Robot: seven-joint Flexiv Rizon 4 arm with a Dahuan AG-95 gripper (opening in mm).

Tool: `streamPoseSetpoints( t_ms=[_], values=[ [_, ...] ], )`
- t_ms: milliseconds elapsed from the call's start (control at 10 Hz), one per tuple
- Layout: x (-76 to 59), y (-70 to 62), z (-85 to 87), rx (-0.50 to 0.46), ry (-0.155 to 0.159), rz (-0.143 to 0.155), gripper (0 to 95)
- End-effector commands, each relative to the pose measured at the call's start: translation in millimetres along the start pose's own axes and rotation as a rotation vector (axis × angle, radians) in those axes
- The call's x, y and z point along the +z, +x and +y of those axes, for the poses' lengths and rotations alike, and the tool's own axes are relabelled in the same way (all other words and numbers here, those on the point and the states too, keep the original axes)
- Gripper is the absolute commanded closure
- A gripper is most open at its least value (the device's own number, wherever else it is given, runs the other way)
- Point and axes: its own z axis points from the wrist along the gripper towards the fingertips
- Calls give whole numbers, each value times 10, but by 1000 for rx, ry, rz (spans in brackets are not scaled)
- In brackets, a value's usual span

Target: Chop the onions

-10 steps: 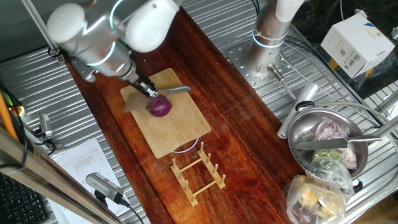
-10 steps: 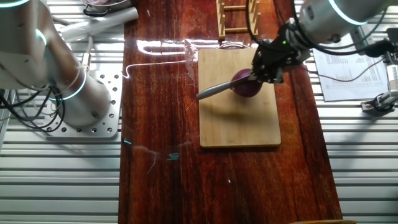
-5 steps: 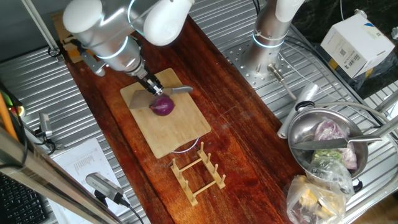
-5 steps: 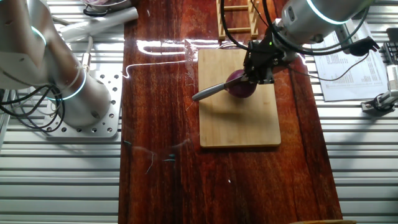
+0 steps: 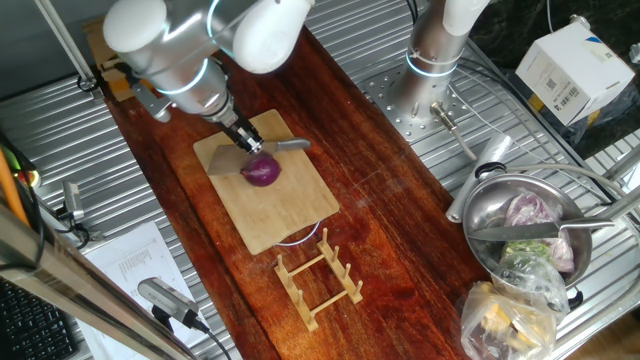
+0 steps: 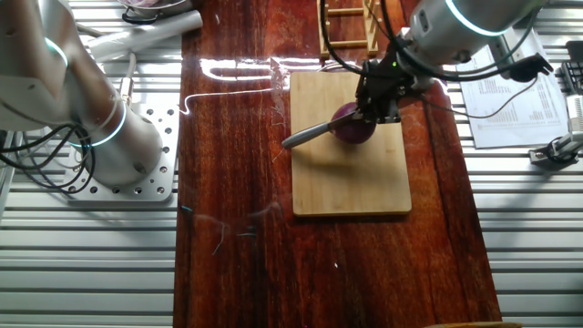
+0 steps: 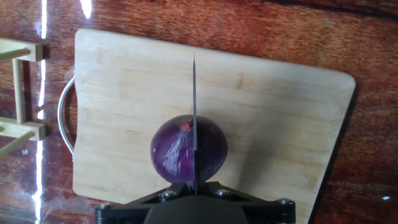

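One pincer is at work, pinching the blade of a single knife. In the hand view the blade shows edge-on as a thin dark line running straight away from the pincer, its tip reaching past the onion over bare board. In the other fixed view the knife's grey handle sticks out to the left of the onion, past the board's left edge and over the counter.

There is one onion, small, round and whole, with glossy dark purple-magenta skin and faint lengthwise streaks. A paler brownish nub shows on its upper face just beside the blade line, so its stem axis points roughly up and a little away from the pincer. The blade lies across the onion's middle; whether it has entered the skin cannot be told.

The onion sits on one bamboo board, about midway across it and toward the side nearest the pincer. The board is a pale rounded rectangle much larger than the onion, with a thin metal loop at one short end, and it lies flat on the dark red wooden counter.

Beside that end stands one wooden slotted rack. Well apart, on the ribbed metal surface, one steel bowl holds pale purple-white leafy pieces. One white box sits at the far corner.
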Motion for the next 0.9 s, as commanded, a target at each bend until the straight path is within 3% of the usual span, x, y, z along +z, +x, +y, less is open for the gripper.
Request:
streamPoseSetpoints(
  t_ms=[100,300,400,900],
  values=[
    [26,-23,-4,-7,3,-26,950],
    [36,-27,-5,-11,1,-37,950],
    [37,-25,-5,-17,1,-46,760],
    [16,4,-9,-28,2,-73,760]
  ],
)
